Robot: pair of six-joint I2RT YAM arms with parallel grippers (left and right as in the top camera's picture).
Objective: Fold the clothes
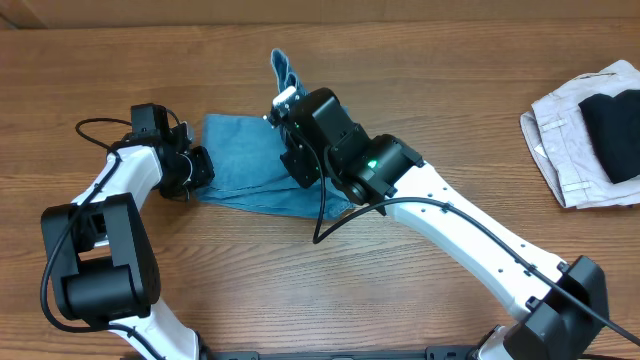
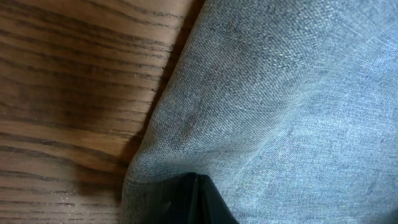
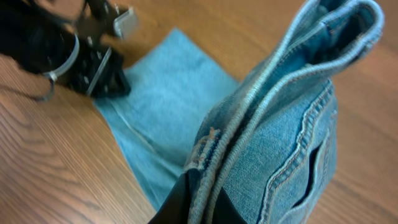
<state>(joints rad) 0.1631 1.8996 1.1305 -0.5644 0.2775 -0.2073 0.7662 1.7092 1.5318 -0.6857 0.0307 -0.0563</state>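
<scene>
Found jeans [image 1: 250, 165] part-flat on bench [image 1: 450, 90], one end raised; left tool [image 1: 195, 168] clenched on flat edge, right tool [image 3: 194, 200] clenched on raised seamed end; judged denim soft, heavyish, droopy; thick seams looked best to grip.

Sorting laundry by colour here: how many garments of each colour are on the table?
Light-blue denim jeans: 1
Off-white folded cloth garment: 1
Black cloth garment: 1
Total: 3
</scene>
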